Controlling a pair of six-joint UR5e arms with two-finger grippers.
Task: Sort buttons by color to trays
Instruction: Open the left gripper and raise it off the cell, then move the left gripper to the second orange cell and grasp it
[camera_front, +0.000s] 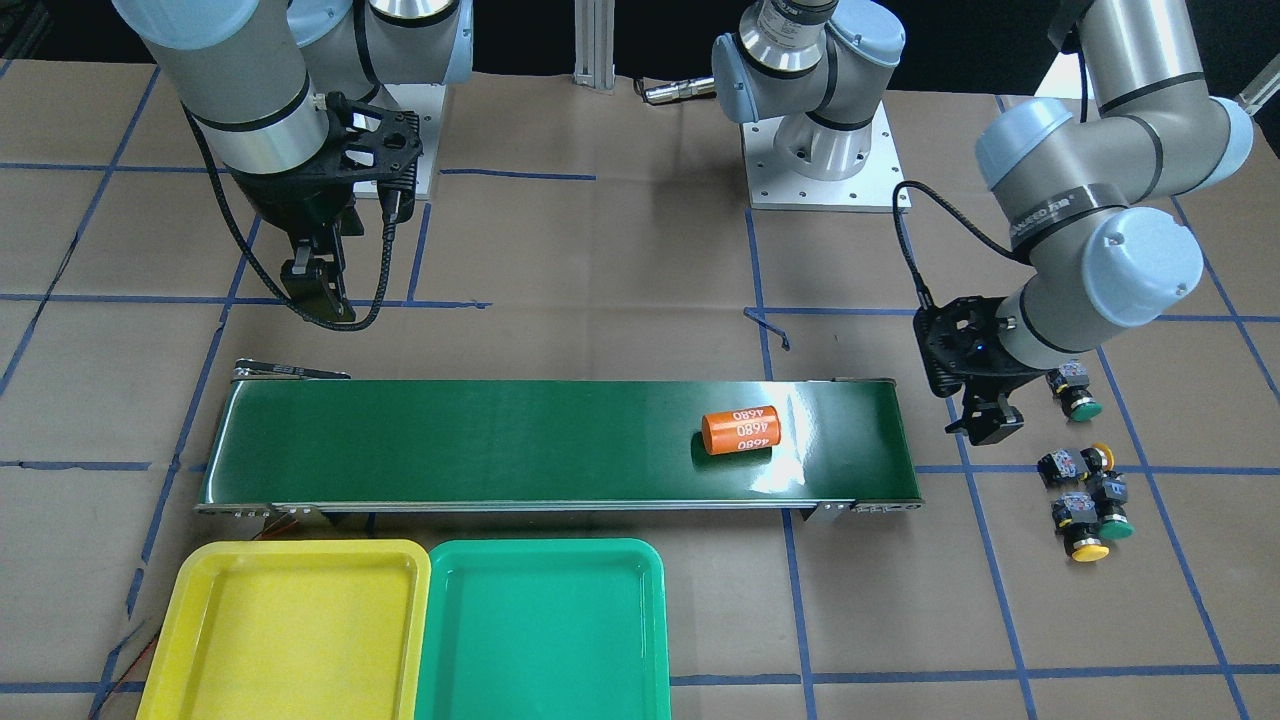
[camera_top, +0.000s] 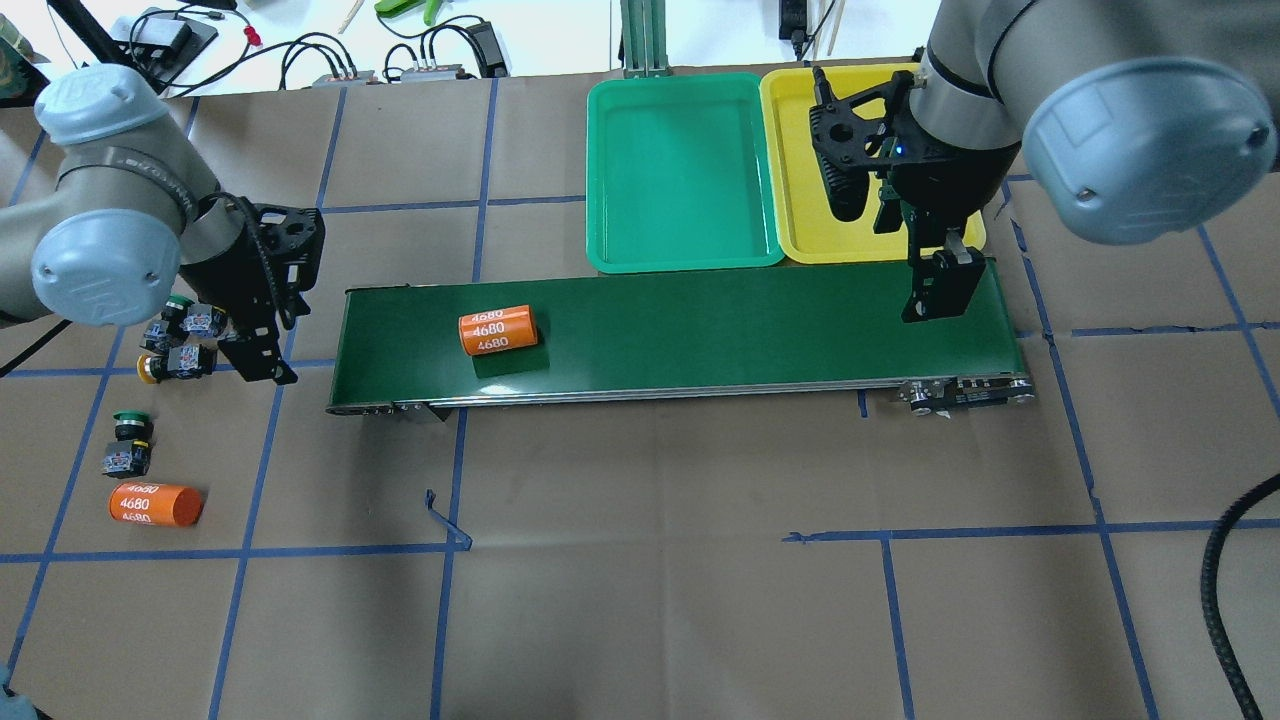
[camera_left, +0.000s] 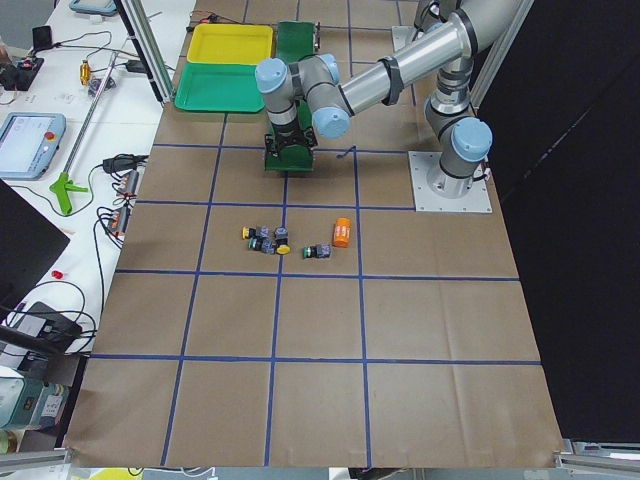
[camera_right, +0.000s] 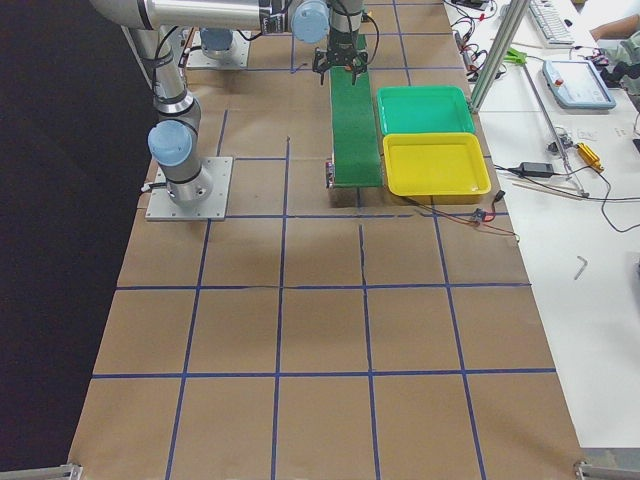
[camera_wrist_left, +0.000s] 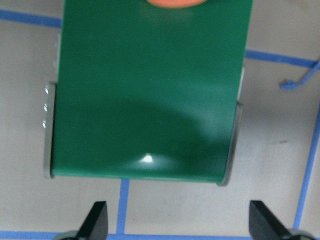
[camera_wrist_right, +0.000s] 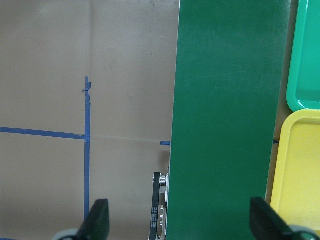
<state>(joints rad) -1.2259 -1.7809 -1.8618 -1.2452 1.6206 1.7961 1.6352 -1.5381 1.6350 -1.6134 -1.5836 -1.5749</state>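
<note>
Brown-paper table (camera_front: 600, 250), orange cylinder (camera_front: 740, 430) marked "4680" on belt (camera_front: 480, 440), yellow tray (camera_front: 290, 640) nearby

The orange cylinder (camera_top: 497, 331) on the conveyor belt (camera_top: 720, 325) bore "4680" in white, printed three times down its side. A second orange cylinder (camera_top: 155, 505) lying on the table (camera_top: 650, 560) showed the same number twice. Lettering on the left arm (camera_front: 1060, 215) was too blurred to read.

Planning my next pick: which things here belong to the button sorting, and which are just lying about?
Job: two yellow buttons, two green buttons, yellow tray, green tray, perhaps the belt as carrier.
Lying about: orange cylinder on that belt, another orange cylinder beside the buttons.
</note>
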